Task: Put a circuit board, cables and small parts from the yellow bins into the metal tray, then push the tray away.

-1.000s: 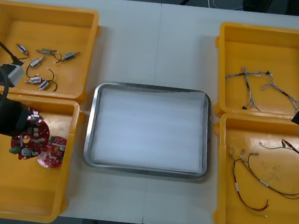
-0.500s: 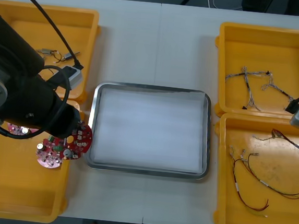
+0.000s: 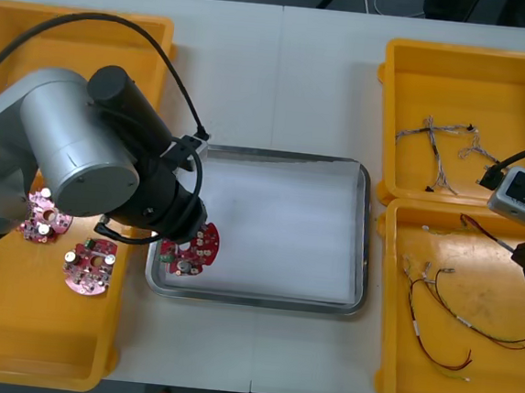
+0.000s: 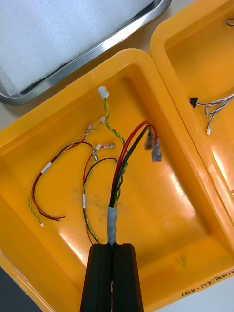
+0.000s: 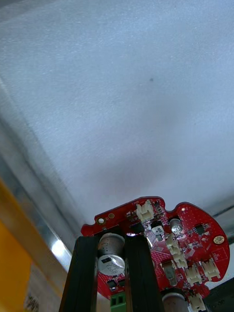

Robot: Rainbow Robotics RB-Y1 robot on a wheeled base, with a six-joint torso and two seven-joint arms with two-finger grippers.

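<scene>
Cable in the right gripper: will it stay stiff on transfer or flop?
Likely floppy: past the right gripper the red and black cable curves and its wires splay apart. Probably light, since the wires are thin. Its loose ends might snag the other cables in the yellow bin.

Right wrist view: 1 line of dark handwriting, upside down, on the outer rim of the yellow bin (image 4: 207, 286). It has 1 bracketed group, then more characters, and is not legible.

Left wrist view: pale sticker (image 5: 30, 302) on a left-side bin (image 5: 12, 263), print illegible. Circuit board (image 5: 190, 248) markings too small to read.
</scene>
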